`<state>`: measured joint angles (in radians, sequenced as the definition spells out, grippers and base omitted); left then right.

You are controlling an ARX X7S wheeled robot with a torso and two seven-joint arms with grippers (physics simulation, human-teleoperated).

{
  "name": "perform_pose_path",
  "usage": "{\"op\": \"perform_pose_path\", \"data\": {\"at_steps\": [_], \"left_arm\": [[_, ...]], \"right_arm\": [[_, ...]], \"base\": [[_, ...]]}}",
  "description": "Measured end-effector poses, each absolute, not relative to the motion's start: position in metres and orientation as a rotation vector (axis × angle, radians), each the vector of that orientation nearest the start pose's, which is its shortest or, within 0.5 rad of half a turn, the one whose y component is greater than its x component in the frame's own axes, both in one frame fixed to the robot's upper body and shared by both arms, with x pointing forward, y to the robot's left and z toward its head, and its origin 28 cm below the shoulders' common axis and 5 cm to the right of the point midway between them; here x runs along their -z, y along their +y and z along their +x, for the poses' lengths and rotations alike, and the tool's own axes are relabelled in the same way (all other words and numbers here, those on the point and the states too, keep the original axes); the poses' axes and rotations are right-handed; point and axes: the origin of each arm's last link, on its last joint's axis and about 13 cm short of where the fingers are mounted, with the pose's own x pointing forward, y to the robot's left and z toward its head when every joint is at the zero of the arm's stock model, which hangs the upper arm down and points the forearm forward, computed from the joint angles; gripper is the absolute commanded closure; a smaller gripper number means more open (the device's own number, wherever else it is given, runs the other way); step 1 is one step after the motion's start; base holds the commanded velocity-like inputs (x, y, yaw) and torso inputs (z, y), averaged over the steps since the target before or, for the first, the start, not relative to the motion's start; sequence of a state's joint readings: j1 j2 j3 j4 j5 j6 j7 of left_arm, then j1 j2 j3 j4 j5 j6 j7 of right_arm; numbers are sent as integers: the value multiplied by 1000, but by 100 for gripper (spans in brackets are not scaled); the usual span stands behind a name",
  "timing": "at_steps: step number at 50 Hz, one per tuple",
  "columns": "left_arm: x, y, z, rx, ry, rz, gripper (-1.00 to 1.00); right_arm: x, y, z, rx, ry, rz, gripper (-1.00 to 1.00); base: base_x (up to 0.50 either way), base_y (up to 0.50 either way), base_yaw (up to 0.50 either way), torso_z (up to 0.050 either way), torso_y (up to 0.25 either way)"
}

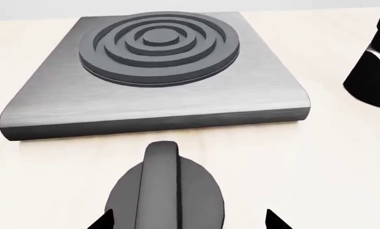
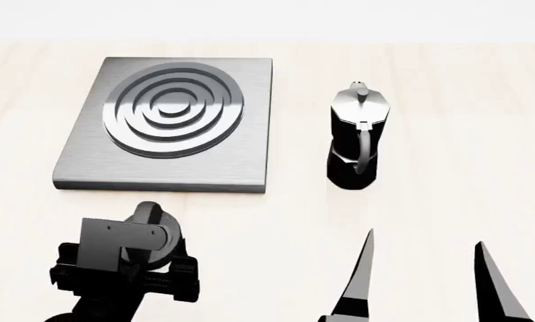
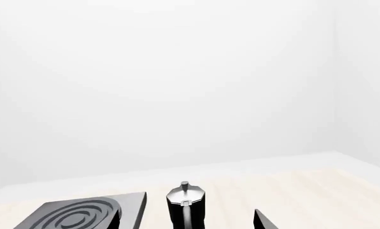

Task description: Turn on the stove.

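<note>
Stove (image 2: 164, 127): grey slab, dark ringed burner, ridged black knob (image 1: 167, 188).

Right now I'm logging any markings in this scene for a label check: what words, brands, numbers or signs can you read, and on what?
None: no view shows any readable text.
stove: plain brushed grey metal, no markings.
burner: only concentric rings.
knob: just a raised ridge, no on/off sign or numbers.
moka pot: black and silver, no brand visible.
left gripper: no lettering on its dark parts.
</note>
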<state>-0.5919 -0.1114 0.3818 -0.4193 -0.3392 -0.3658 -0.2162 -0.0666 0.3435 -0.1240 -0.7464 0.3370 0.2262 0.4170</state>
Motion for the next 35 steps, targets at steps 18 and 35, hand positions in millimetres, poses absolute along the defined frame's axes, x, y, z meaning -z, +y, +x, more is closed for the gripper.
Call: {"op": "perform_pose_path", "data": {"at_steps": [18,35], "left_arm": [[-55,171,325,113,310,3,-100],[-56,169,330,105,374,-1,-100]], "right_arm": [[-137,-107,171,54,-361,88,-100],[-137,-106,171,53,-360,86,-100]], "base": [[0,0,0,0,0],[0,0,0,0,0]]}}
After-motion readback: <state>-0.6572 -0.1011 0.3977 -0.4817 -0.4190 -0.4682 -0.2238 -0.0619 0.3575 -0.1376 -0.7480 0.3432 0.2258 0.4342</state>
